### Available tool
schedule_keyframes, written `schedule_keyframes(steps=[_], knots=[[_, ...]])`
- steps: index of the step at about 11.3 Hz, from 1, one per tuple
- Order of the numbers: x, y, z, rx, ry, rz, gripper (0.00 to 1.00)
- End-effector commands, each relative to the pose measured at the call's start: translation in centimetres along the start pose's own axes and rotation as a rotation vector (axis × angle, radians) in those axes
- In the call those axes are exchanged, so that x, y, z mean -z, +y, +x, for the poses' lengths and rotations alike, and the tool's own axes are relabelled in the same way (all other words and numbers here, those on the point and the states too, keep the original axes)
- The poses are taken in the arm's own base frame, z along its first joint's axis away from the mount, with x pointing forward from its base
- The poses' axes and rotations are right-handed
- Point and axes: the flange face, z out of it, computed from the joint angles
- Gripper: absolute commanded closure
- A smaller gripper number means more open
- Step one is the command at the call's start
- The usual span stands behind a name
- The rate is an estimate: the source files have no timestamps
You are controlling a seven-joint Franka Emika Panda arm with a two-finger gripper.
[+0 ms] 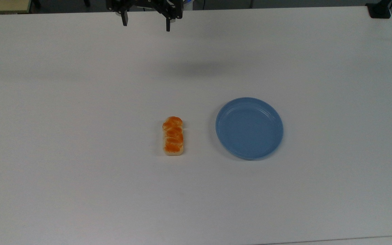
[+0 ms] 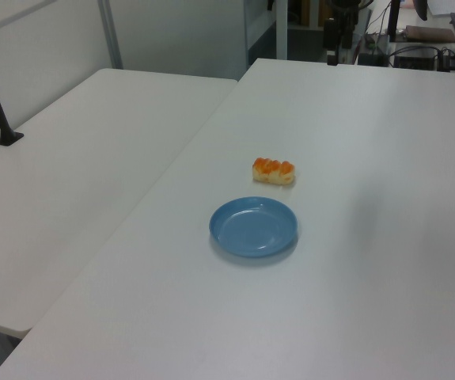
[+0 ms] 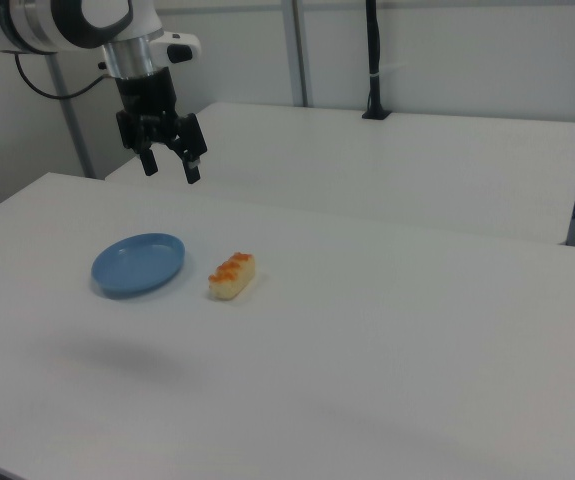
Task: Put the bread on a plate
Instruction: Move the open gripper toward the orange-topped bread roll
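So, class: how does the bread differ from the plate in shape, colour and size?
The bread is oblong; the plate is round. The bread has an orange-brown top and cream sides; the plate is plain light blue. The bread is clearly shorter than the plate is wide. Both lie apart on the white table, untouched.

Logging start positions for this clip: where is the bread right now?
The bread lies flat on the white table, just off the top view's left of the light-blue plate, not touching it.

The bread (image 1: 173, 136) is orange-brown on top with cream sides; the plate (image 1: 249, 128) light blue.
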Motion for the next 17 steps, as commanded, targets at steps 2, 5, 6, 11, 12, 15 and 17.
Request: schedule_keyframes(steps=[2,5,6,11,12,15,17], knots=[[0.0,0.3,0.0,0.0,0.023,0.019,0.0],[-0.5,0.2,0.9,0.001,0.05,0.019,0.0],[-1.0,0.1,1.4,0.001,0.061,0.02,0.0],[-3.7,-0.3,4.0,0.003,0.106,0.022,0.0],[-5.3,-0.8,5.0,-0.002,0.111,0.023,0.0],[-11.8,-2.4,9.0,0.002,0.109,0.02,0.0],[-15.9,-3.5,10.8,-0.023,0.113,0.024,0.0]])
